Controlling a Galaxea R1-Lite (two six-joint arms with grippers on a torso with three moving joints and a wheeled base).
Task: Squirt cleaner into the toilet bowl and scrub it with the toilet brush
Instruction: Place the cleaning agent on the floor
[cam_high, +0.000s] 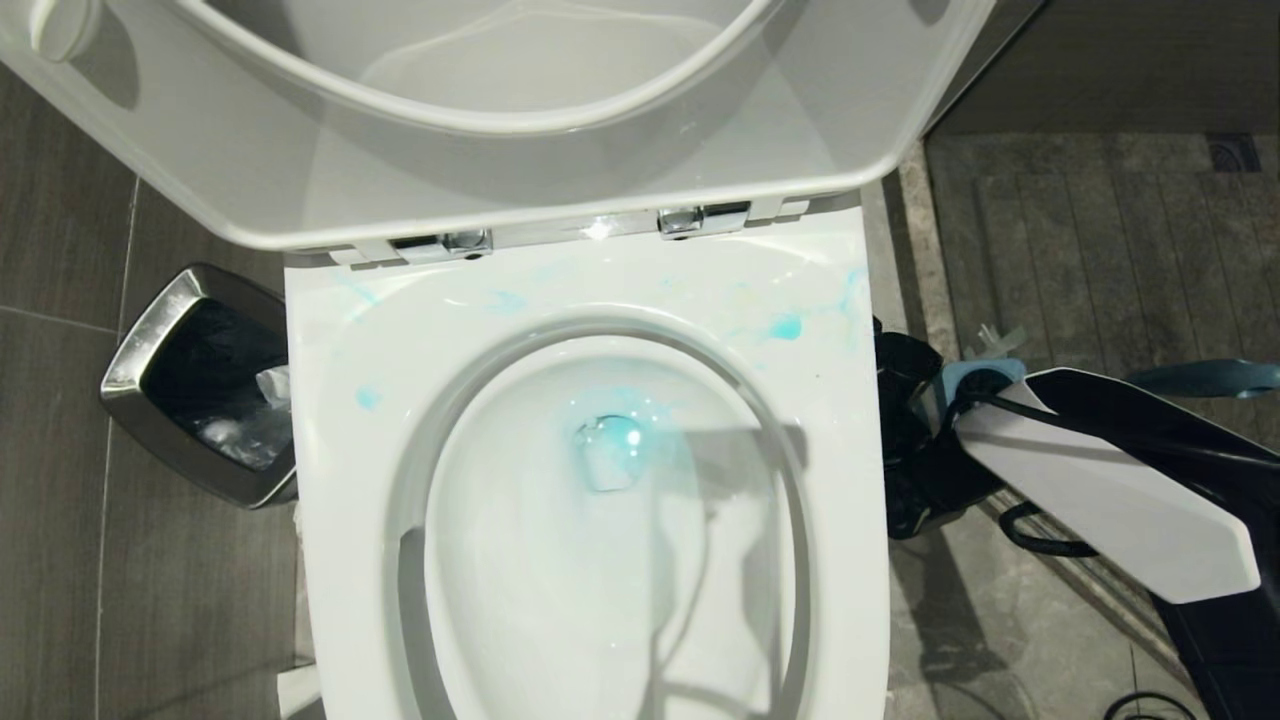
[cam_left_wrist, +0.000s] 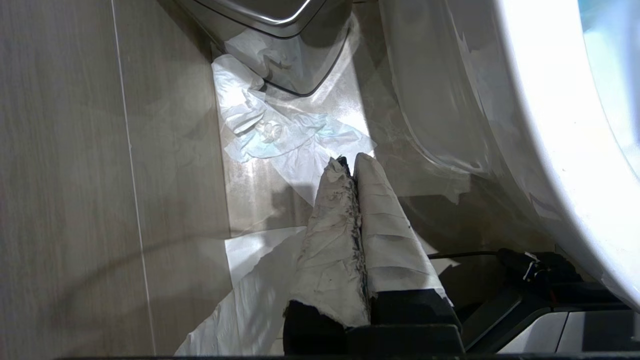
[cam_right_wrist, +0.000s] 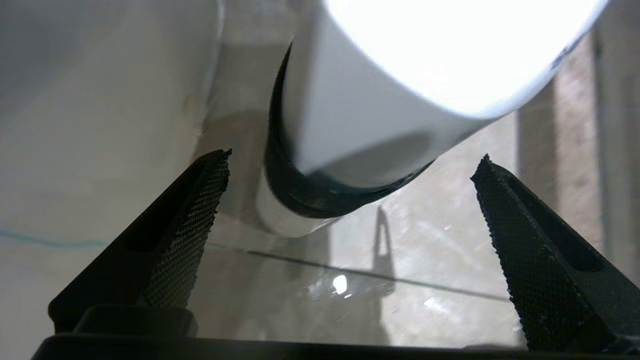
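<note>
The toilet bowl (cam_high: 840, 400) stands open with its lid and seat raised. Turquoise cleaner (cam_high: 612, 436) pools in the water at the bottom, and pale blue smears (cam_high: 785, 326) mark the broad rim. My right gripper (cam_right_wrist: 350, 160) is open and empty, low beside the bowl's right side above glossy floor tiles. Just beyond its fingertips is a white rounded object with a dark band (cam_right_wrist: 320, 195). The teal handle of the toilet brush (cam_high: 1210, 378) shows at the far right, past my right arm (cam_high: 1090, 500). My left gripper (cam_left_wrist: 352, 159) is shut, with white-wrapped fingers, near the floor left of the bowl.
A steel-rimmed dark waste bin (cam_high: 150, 340) stands left of the toilet. Crumpled white tissue (cam_left_wrist: 270, 130) lies on the floor between the bin and the bowl's base. A black cable (cam_high: 1040, 545) loops under my right arm. A ridged shower floor (cam_high: 1100, 240) lies at the back right.
</note>
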